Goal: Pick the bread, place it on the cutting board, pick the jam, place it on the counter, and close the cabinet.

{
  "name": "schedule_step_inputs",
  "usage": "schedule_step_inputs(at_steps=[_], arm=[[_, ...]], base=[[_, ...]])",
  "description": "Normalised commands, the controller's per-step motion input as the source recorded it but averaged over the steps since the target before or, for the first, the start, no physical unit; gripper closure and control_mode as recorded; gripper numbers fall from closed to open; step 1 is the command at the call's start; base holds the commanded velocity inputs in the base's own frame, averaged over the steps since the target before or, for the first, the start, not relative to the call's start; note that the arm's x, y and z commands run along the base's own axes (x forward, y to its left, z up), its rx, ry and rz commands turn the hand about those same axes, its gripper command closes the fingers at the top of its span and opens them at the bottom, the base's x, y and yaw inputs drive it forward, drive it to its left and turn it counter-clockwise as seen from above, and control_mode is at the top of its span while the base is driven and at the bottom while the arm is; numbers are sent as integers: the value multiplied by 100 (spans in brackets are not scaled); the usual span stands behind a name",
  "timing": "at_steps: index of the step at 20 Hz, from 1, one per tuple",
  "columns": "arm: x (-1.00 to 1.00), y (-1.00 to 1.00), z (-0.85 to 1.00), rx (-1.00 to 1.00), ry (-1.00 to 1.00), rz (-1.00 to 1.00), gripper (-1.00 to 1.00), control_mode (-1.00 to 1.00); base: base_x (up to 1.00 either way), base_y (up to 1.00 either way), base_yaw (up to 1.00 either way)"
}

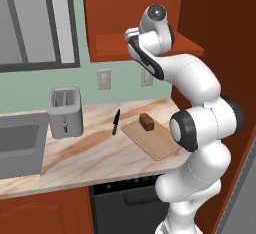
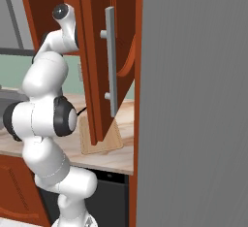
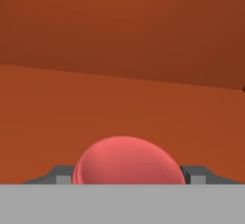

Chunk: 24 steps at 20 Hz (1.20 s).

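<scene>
My hand (image 3: 125, 180) is up inside the cabinet (image 1: 150, 13), fingers (image 3: 195, 175) on either side of the jam (image 3: 127, 161). They sit right at its flanks, but whether they are already clamped or a hair off I cannot tell. The jam rests on the cabinet shelf (image 3: 72, 108), a small pink-red jar with a rounded, smooth, matte-looking top.

Handling, as a guess: light, rigid, probably a bit slippery on those curved sides, so I'd take it low across the widest part and squeeze evenly (a high grip on the dome would likely squirt it out). Breakable if dropped.

The bread (image 1: 146, 122) already lies on the cutting board (image 1: 160, 143), a dark brown rounded loaf chunk, rough-looking; the board is flat, thin, pale wood, on the beige veined marble desk (image 1: 90, 153). A black-handled knife (image 1: 116, 121) lies just beside the board, and a grey boxy toaster (image 1: 65, 112) stands well apart from it.

The cabinet door (image 2: 97, 61) hangs open, reddish-brown wood with a long grey handle (image 2: 111, 61). Jam and door steps not yet done.
</scene>
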Motion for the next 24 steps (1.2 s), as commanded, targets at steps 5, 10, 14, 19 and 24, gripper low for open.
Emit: schedule_step_inputs(at_steps=[5, 10, 14, 19, 24], arm=[[-16, 0, 0, 0, 3, 3, 100, -100], [-39, 0, -1, 0, 3, 3, 100, -100], [-49, 0, -6, 0, 0, 1, 100, -100], [-52, 8, -18, 0, 0, 3, 100, -100], [-50, 12, -21, 0, 0, 2, 100, -100]], base=[[0, 0, 0], [0, 0, 0], [0, 0, 0], [0, 0, 0], [0, 0, 0]])
